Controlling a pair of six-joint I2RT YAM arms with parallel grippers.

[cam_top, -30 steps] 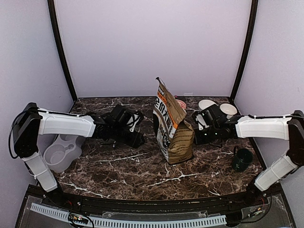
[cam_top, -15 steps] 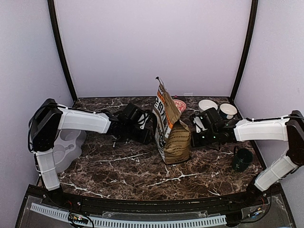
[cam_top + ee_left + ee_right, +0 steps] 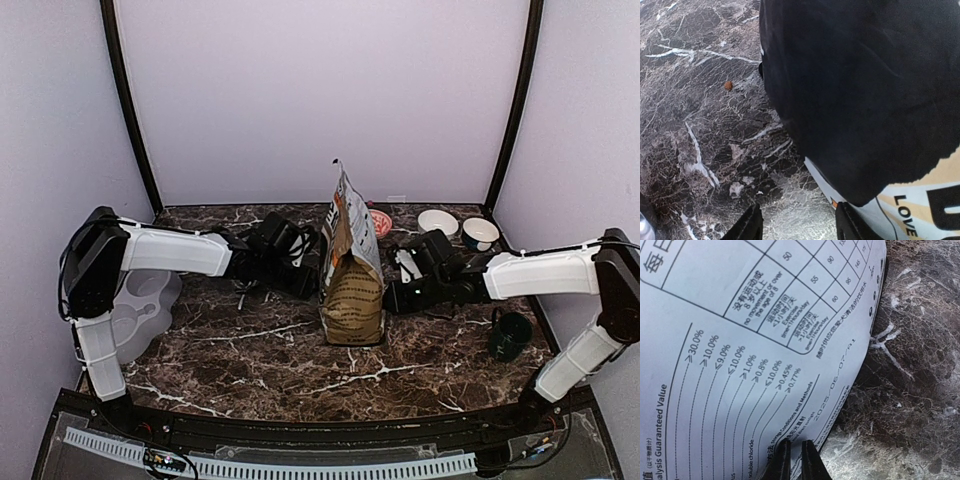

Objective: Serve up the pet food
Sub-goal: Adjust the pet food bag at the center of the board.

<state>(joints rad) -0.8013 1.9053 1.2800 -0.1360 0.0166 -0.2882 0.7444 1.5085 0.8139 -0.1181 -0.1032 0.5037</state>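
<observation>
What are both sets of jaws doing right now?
Left gripper: jaws open, holding nothing.
Right gripper: jaws closed, holding nothing, against the dog-food bag's side.

Both arms reached toward the centre from opposite sides, white forearms stretched low and nearly level. The left arm (image 3: 165,250) carried the left gripper (image 3: 308,268) with its black fingers (image 3: 747,227) spread well apart. The right arm (image 3: 540,270) held the right gripper (image 3: 392,296) forward, its fingers (image 3: 782,460) drawn almost together and pressing against the side of the bag (image 3: 740,340).
</observation>
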